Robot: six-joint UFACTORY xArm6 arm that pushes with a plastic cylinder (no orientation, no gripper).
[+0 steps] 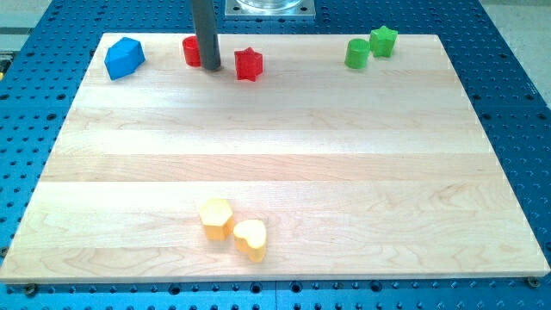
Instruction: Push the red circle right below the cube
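Note:
The red circle (190, 51) stands near the view's top left of the wooden board, partly hidden by my rod. My tip (211, 67) rests on the board just right of it, touching or nearly touching its right side. The blue cube (124, 58) sits further left, near the board's top left corner. A red star (248, 65) lies just right of my tip.
A green circle (356, 53) and a green star (383, 40) sit at the view's top right. A yellow hexagon (215, 217) and a yellow heart (250, 238) lie together near the bottom centre. The board (275, 155) lies on a blue perforated table.

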